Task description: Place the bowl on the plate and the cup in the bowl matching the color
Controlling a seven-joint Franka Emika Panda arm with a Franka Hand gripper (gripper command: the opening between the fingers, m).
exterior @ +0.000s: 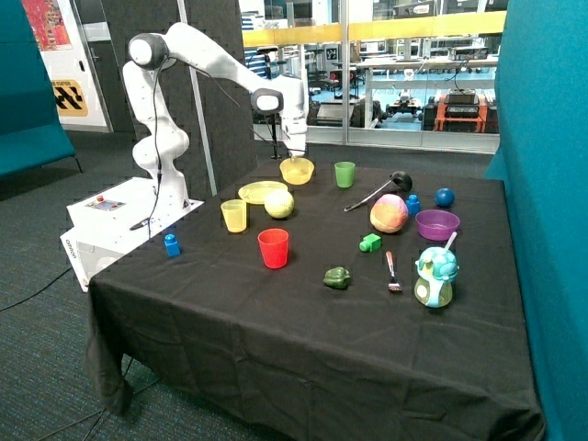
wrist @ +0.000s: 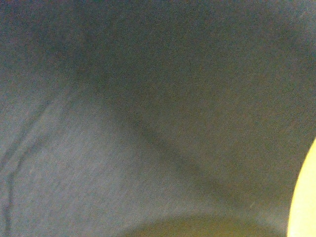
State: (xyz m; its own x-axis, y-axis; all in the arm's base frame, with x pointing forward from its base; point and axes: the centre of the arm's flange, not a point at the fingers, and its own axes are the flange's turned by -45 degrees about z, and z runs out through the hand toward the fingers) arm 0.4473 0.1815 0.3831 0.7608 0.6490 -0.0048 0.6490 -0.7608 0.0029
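The yellow bowl (exterior: 297,171) is held in the air near the far edge of the black-clothed table. My gripper (exterior: 296,154) is right above it, closed on its rim. The pale yellow plate (exterior: 261,191) lies flat on the cloth just in front of the bowl, with nothing on it. The translucent yellow cup (exterior: 234,216) stands upright in front of the plate, beside a yellow-green ball (exterior: 279,204). The wrist view shows mostly black cloth with a curved yellow edge (wrist: 308,197) at one side. I cannot tell which yellow thing that is.
A green cup (exterior: 344,174) stands beside the bowl and a red cup (exterior: 273,248) nearer the front. A purple bowl (exterior: 437,223), a peach ball (exterior: 389,213), a black ladle (exterior: 386,186), blue and green blocks, a brush and a toy pot lie on the other half of the table.
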